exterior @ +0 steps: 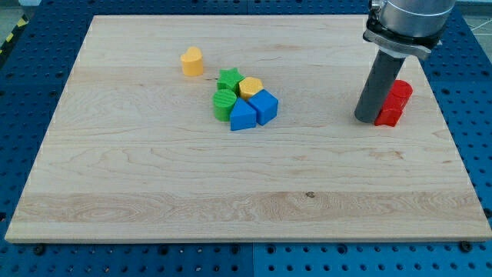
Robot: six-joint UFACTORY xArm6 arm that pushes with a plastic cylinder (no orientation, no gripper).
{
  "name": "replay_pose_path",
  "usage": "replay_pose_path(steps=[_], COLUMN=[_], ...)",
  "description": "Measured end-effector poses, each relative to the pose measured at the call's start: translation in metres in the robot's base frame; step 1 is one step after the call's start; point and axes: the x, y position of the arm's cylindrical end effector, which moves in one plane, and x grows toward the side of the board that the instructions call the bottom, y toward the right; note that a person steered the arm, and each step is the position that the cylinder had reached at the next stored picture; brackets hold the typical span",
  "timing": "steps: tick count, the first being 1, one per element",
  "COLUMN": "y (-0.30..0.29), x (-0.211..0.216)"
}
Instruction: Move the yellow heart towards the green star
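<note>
Pale wooden board (154, 177), light-grained and rectangular, filling most of the view over a blue perforated metal table (469, 46). Thick dark grey rod (378, 81) descending from a silver arm housing (406, 19) at the view's top right, no gripper fitted, nothing to open or close, nothing held. My tip (367, 120) resting at board height at the view's right, just beside the two red blocks, pressed close against their left side; actual contact hard to judge.

Cluster of five blocks near the board's centre, packed together and touching: two blue blocks, one a cube (264, 105) to the view's right, the other a wedge-like shape (243, 116) at the bottom; a green star (228, 79) at the cluster's top; a green cylinder (224, 103) at its left; a yellow block (250, 87), shape unclear, nestled between star and blue cube.

Red blocks (395, 103) stacked or abutting at the right, partly hidden behind the rod, shapes unclear.

Yellow heart (191, 61) standing alone toward the view's upper left, near the green star yet clearly apart from it, and well apart from my tip.
</note>
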Motion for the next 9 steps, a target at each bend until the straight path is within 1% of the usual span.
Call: replay_pose_path(steps=[1,2,3,5,7,8,9], y=[-0.013,-0.043,-0.064,-0.091,-0.161,-0.205,-0.247], x=[0.002,-0.009,-0.028,-0.108,-0.165,-0.185,-0.186])
